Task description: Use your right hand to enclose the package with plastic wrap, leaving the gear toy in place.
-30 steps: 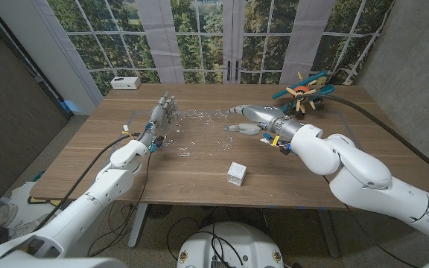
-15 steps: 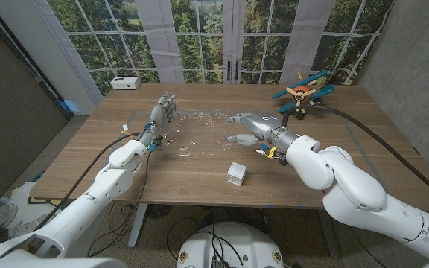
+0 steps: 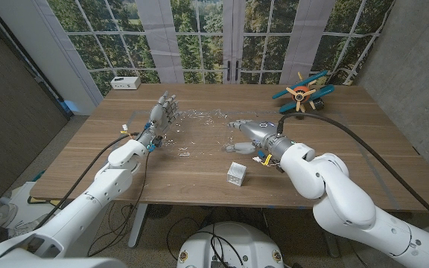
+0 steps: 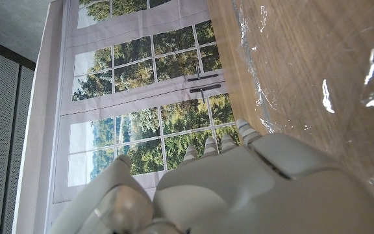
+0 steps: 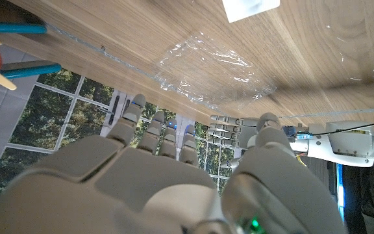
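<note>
Reaching across the wooden table (image 3: 199, 175), the right hand (image 3: 246, 135) hovers with its fingers spread and nothing in its grasp, just behind the package (image 3: 236, 173), a small white box near the table's front edge. The plastic wrap (image 3: 192, 130), a clear crinkled sheet, lies on the wood behind and to the left of the package, between the 2 hands. The left hand (image 3: 162, 116) stands upright at the wrap's left side, fingers apart, holding nothing. The gear toy (image 3: 301, 92), blue and orange, sits far behind the package toward the table's right back corner. A white device (image 3: 126, 83) rests at the left back corner.
</note>
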